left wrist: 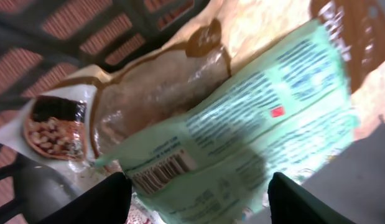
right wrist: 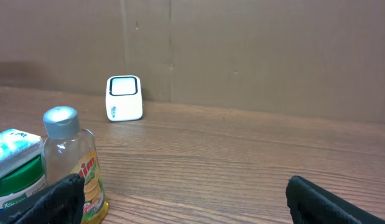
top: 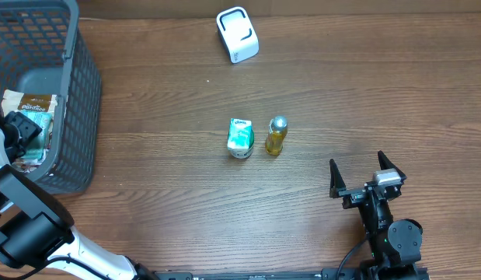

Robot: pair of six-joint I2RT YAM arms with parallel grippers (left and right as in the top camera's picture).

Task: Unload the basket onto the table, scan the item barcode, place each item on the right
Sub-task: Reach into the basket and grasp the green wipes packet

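**Operator:** Report the position of the item to be scanned.

**Technician:** The green packet (left wrist: 254, 124) lies inside the grey basket (top: 77, 101) at the left edge of the desk (top: 186, 210). It rests on a brown packet (left wrist: 155, 93). Its barcode (left wrist: 160, 173) faces up, near the lower edge.

**Operator:** Report the state of each hand.

**Technician:** The left hand (left wrist: 198, 186) is down in the basket. Its fingers stand apart, one on each side of the green packet's lower edge. I cannot tell whether they press on the packet or merely flank it. The right hand (top: 357, 159) is spread wide above the desk at the right and holds nothing.

**Operator:** List the faults that could arise from here.

**Technician:**
1. Double pick. The two packets overlap, so a deep grip could lift the brown one as well.
2. Slip. The film looks thin and slack, and a hold on one edge alone could let the packet fold or drop during the lift.
3. Covered code. The barcode sits close to the left finger, so a shift in grip could hide it.
4. Snag. The basket wall is tall, and a low exit path could catch the packet on it.
5. Long carry. The white box (top: 237, 35), probably the scanner, stands well apart at the far edge, and a sagging packet could present the code at a poor angle.
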